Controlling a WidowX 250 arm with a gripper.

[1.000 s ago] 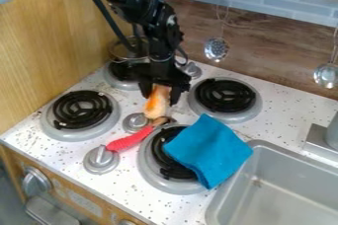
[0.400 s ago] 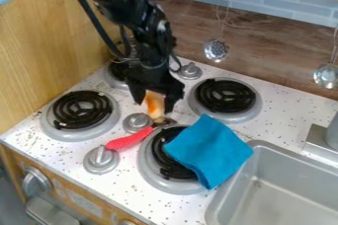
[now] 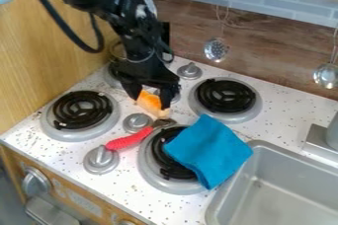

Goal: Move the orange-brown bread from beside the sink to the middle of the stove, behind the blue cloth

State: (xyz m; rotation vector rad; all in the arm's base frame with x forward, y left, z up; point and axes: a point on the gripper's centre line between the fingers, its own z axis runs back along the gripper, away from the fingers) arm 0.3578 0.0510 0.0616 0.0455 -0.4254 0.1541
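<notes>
Up and left of the flat blue fabric cloth (image 3: 210,151), black two-finger gripper (image 3: 151,101) hangs low over the speckled white stovetop (image 3: 59,150), angled downward. Gripper state: pinching a small orange-and-pale chunky object (image 3: 151,101), one finger on each side. Object is tilted, up and left of the cloth, its pale lower end near the metal end of a utensil with a red ribbed handle (image 3: 128,140). Utensil lies left of the cloth, handle slanting down-left, metal end close to the cloth.

Cloth partly covers a round black coil burner with a grey pan (image 3: 160,157); that burner shows mostly left of and below the cloth. Second black coil burner (image 3: 226,95) is just above the cloth. Third black coil burner (image 3: 80,110) is well left of the cloth. Round grey knob (image 3: 137,123) sits left of the cloth, between it and the third burner; another grey knob (image 3: 101,160) is farther left, by the red handle's end. Third grey knob (image 3: 190,71) is above the cloth, near the back wall.

Grey rectangular sink (image 3: 267,145) is right of and below the cloth. Silver slotted spoon (image 3: 216,50) hangs above the cloth; silver ladle (image 3: 326,75) hangs up-right of it.
</notes>
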